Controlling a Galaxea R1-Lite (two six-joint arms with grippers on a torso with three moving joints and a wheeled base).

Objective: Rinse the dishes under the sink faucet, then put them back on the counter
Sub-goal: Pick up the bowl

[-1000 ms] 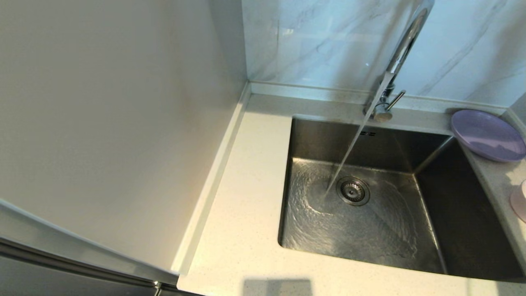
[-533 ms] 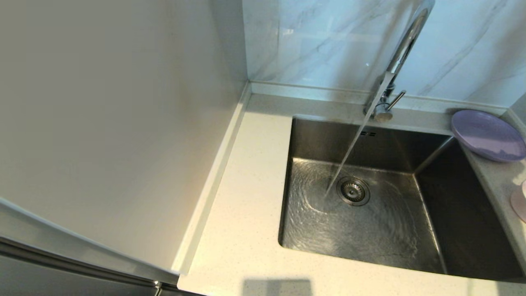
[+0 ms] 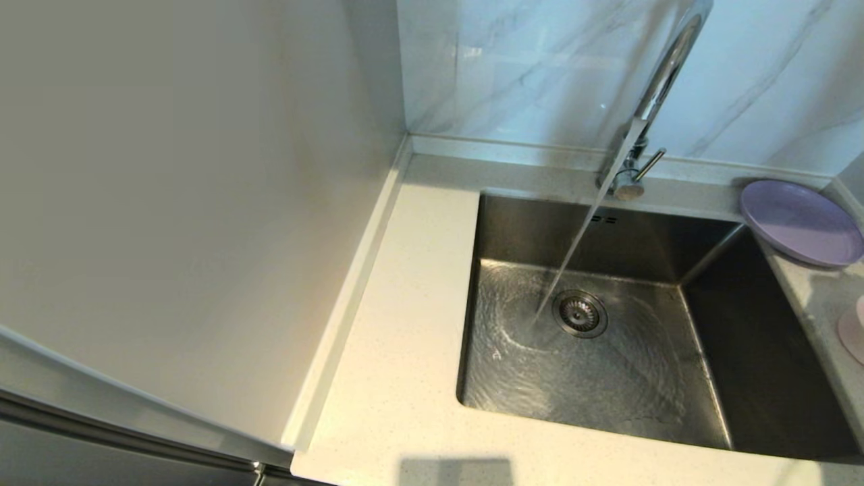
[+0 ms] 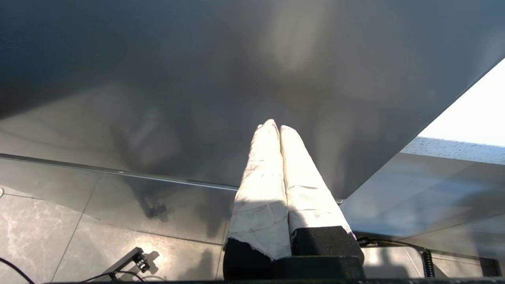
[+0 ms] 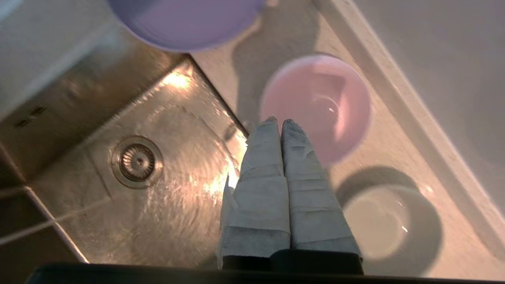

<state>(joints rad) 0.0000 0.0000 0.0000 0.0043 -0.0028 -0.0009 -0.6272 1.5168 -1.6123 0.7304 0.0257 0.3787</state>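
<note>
The lavender plate (image 3: 803,223) lies on the counter (image 3: 405,337) at the sink's far right corner. Only an edge of the pale pink bowl (image 3: 852,331) shows at the head view's right border; its whole round shape (image 5: 315,108) shows in the right wrist view. My right gripper (image 5: 278,120) hangs shut and empty above the counter beside the pink bowl, by the sink's right rim. Water runs from the chrome faucet (image 3: 651,101) into the steel sink (image 3: 594,351), landing beside the drain (image 3: 579,313). My left gripper (image 4: 275,124) is shut, parked low beside a dark cabinet panel. Neither arm shows in the head view.
A pale, whitish bowl (image 5: 378,221) stands on the counter next to the pink one. A plain wall (image 3: 189,202) rises along the counter's left side and a grey-veined marble wall (image 3: 540,67) behind the faucet. The faucet lever (image 3: 649,165) sticks out to the right.
The water ripples in the sink and the shadows on the plate and the right-hand counter differ. The plate, the bowl and the faucet stay where they were.
</note>
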